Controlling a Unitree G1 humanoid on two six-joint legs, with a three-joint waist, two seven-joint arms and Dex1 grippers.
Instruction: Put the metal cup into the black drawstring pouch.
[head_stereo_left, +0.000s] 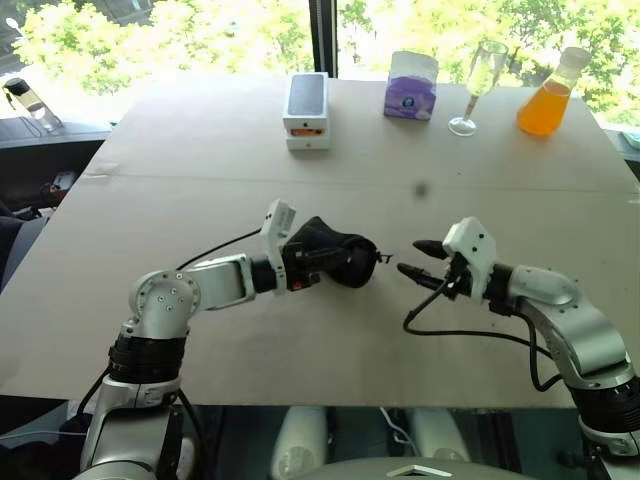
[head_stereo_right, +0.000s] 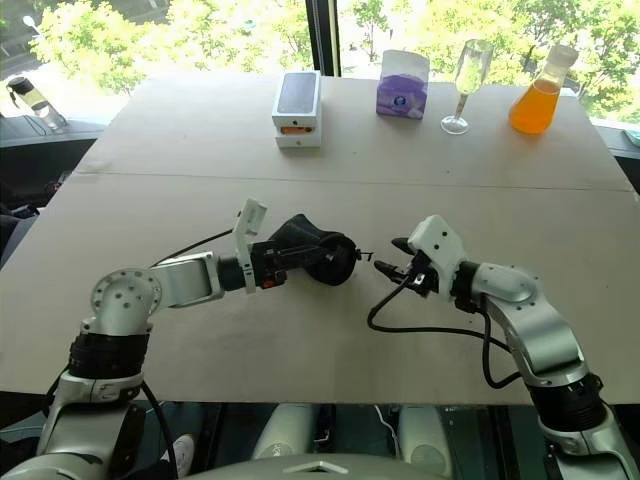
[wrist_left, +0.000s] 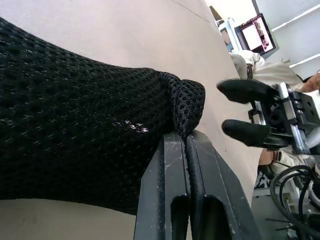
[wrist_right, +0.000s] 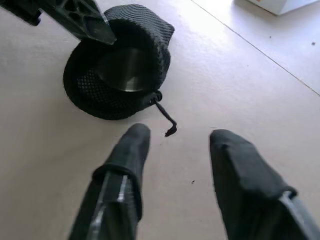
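Counter (head_stereo_left: 200, 330): standing by sunlit windows.
Left hand (wrist_left: 186, 150): pinching the black drawstring pouch (head_stereo_left: 335, 255) by its rim.
Metal cup (wrist_right: 124, 70): apparently sitting inside the pouch.
Right hand (head_stereo_left: 418, 262): fingers apart, holding nothing, pointing near the pouch's mouth.

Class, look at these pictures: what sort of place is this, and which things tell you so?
Probably an indoor test or office room beside a window: a wide plain table with trees outside behind it, scattered props such as a wine glass and an orange flask, and a monitor nearby.
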